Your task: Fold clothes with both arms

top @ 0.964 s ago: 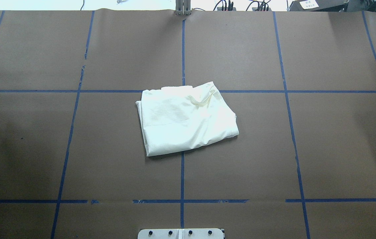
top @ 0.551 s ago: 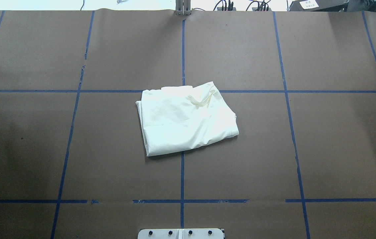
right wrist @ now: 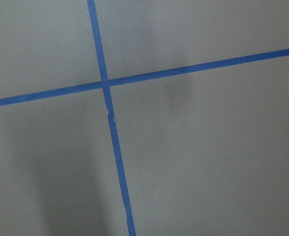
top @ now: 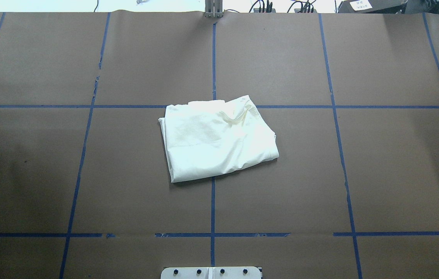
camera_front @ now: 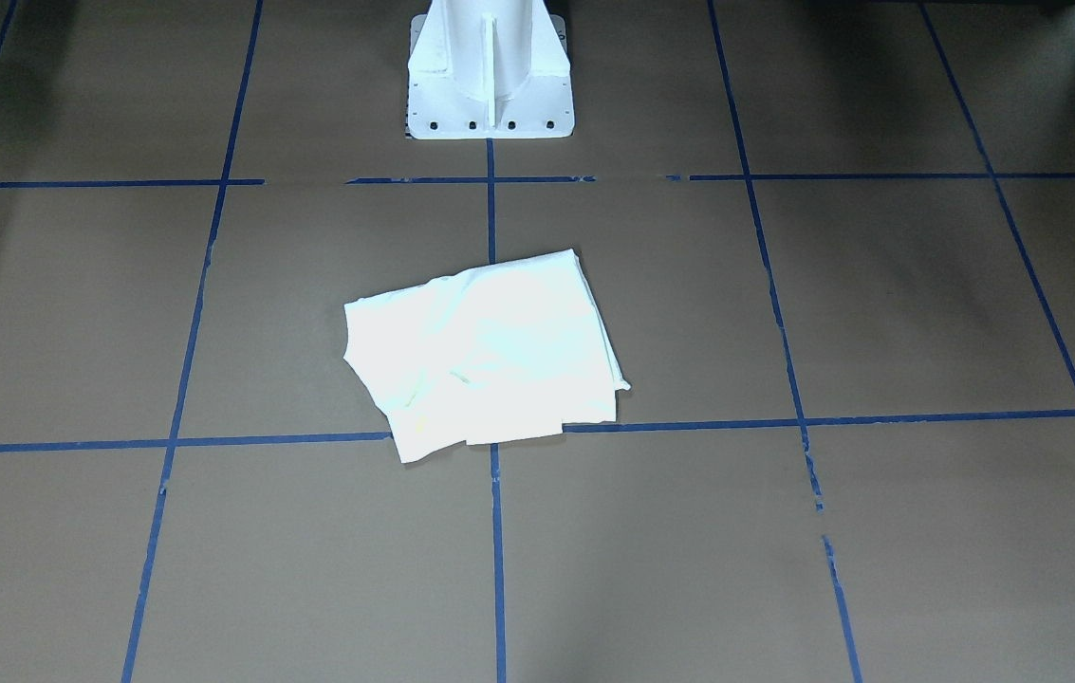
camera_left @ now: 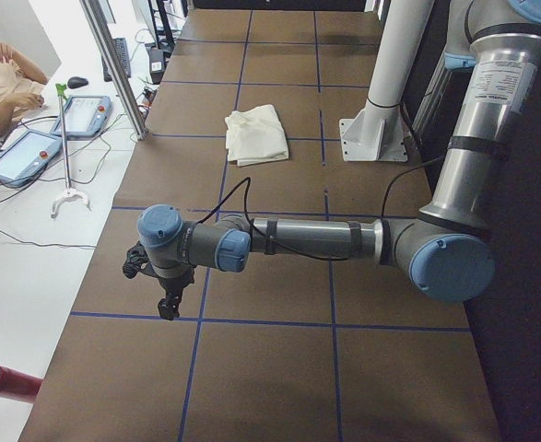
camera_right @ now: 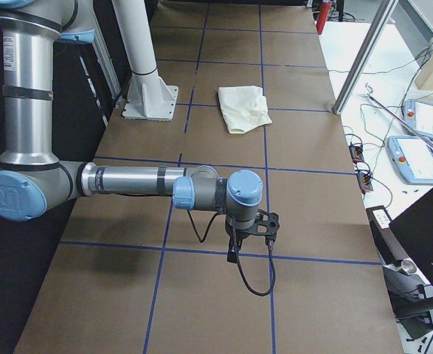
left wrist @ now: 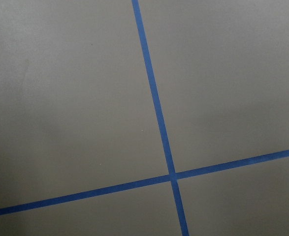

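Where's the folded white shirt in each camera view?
Front-facing: shirt just left of centre.
Overhead: centre.
Exterior left: upper middle.
Exterior right: upper middle.
Left wrist: not in it.
Right wrist: not in it.
Shared landmark: the white pedestal base near it, in those four views.

Glare-washed T-shirt [camera_front: 490, 356], dim brown table [camera_front: 879, 285]

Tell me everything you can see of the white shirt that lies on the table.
The shirt is cream-white, soft-looking cloth, folded into a rough rectangle with a plain side up; no print shows. A narrow band, perhaps the neckline, curls on top near its far edge. It lies flat and slightly skewed at the middle of the table, over a crossing of blue tape lines. Nothing else touches it.
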